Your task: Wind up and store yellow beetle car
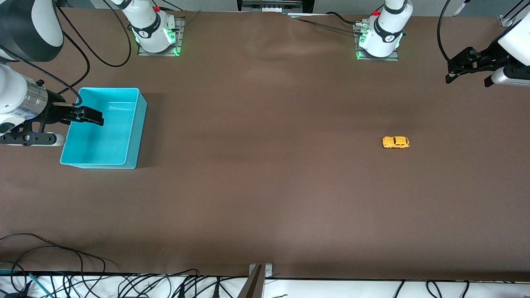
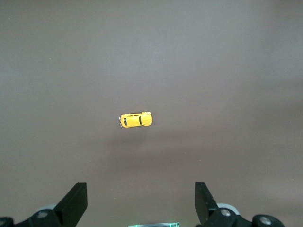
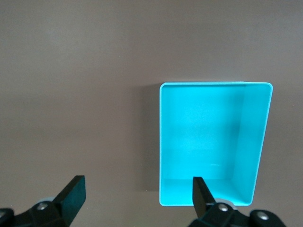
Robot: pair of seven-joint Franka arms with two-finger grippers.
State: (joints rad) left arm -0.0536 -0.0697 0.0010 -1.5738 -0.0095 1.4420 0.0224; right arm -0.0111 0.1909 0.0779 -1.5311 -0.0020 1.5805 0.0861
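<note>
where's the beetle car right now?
The car sits alone on the table toward the left arm's end, well away from the bin; the open left gripper is up in the air near it.

Yellow beetle car (image 1: pixel 395 142) is showing glossy paint; cyan bin (image 1: pixel 138 124) is appearing smooth plastic; table (image 1: pixel 265 198) is looking matt brown.

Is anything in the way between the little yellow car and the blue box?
No. Only bare brown table lies between the yellow beetle car and the cyan bin. The open left claw hangs above the car.
</note>
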